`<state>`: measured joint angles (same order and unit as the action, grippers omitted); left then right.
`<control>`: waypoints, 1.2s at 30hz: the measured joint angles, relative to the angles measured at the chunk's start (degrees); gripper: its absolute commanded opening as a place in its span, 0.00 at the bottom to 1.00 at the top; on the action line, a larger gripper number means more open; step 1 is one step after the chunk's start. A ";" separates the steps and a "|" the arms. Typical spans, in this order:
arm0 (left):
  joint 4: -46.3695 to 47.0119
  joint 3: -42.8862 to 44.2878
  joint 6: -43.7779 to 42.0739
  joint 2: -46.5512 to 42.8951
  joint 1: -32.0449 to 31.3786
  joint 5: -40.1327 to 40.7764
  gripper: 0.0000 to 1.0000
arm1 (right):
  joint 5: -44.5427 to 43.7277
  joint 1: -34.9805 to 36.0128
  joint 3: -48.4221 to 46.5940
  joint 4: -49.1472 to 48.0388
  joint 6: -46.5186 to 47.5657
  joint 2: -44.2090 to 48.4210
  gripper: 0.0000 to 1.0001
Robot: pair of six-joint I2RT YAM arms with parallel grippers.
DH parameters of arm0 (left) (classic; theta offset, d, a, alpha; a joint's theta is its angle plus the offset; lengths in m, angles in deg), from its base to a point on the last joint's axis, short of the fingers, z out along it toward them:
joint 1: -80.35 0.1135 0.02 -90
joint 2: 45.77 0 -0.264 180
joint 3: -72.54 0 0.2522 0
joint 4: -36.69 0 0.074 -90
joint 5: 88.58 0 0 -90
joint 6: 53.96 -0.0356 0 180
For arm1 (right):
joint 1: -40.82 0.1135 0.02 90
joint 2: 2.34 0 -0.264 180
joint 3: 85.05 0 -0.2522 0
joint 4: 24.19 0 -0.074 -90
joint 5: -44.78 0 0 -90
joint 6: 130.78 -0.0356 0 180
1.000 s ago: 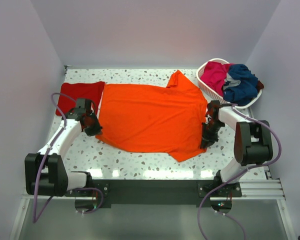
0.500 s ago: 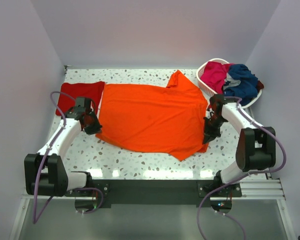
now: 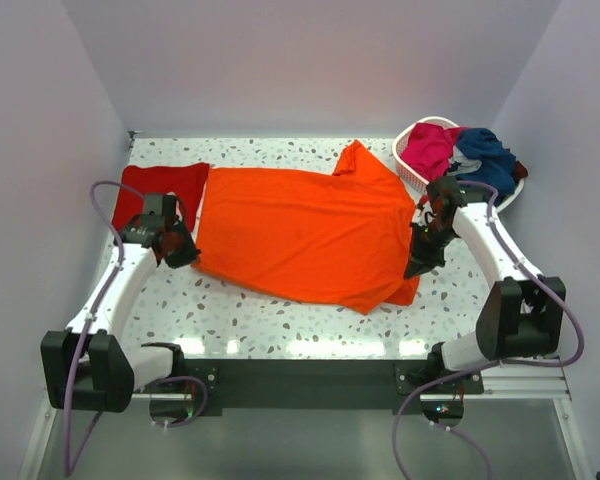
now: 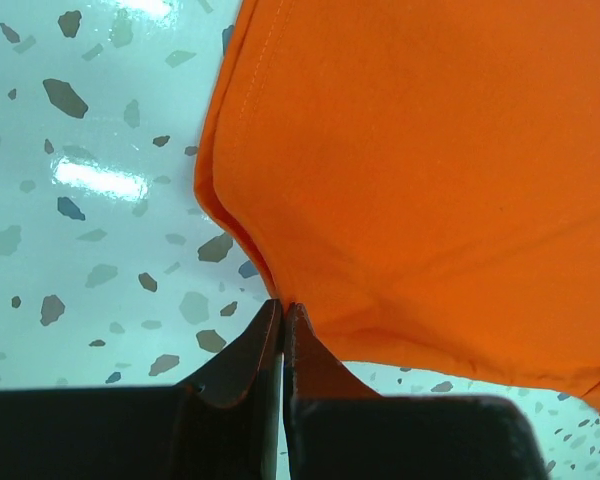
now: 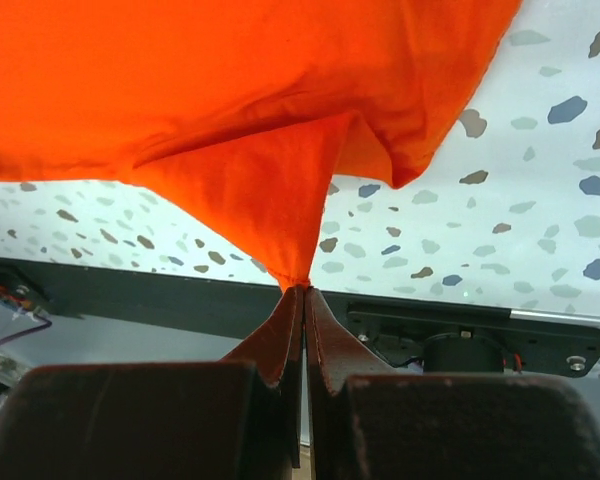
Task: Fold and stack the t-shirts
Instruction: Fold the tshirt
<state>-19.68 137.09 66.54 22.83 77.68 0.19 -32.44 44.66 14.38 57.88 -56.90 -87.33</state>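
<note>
Left end effector (image 4: pixel 282 305) is pinching the edge of the big bright orange cloth t-shirt (image 3: pixel 300 235), and the right end effector (image 5: pixel 303 290) is clamped on a corner, held up off the speckled table (image 3: pixel 230 315).

Pale lilac walls (image 3: pixel 310 60) on 3 sides, beyond left gripper (image 3: pixel 185 254) & right gripper (image 3: pixel 416 267). White speckled terrazzo tabletop (image 3: pixel 230 305) under both, w/ light glare nearer the black base plate (image 3: pixel 300 380).

The orange t-shirt (image 3: pixel 300 235) is covering the middle of the tabletop (image 3: pixel 240 325), leaving bare strips running along its near and far edges. The white basket (image 3: pixel 408 178) is blocking the far right corner, and the red t-shirt (image 3: pixel 160 185) is occupying the far left corner.
</note>
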 measured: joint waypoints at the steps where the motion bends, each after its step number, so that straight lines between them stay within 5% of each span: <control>1: -0.39 0.00 -0.15 -0.55 0.00 0.00 0.00 | 0.22 0.04 -0.28 0.22 -0.39 0.92 0.00; 22: -10.95 -0.98 1.11 -20.00 0.00 -1.27 0.00 | 0.00 3.87 -0.48 7.58 -4.66 21.66 0.00; 28: -14.10 -0.59 2.47 -20.37 0.00 -0.44 0.00 | 0.33 4.15 -0.72 8.00 -5.05 19.87 0.00; 36: -9.90 3.91 3.19 -4.83 0.00 -0.72 0.00 | 0.50 4.02 -4.70 4.61 -6.32 5.09 0.00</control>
<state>-29.58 141.00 69.73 18.00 77.68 -0.53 -31.94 48.68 9.68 62.49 -63.22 -82.23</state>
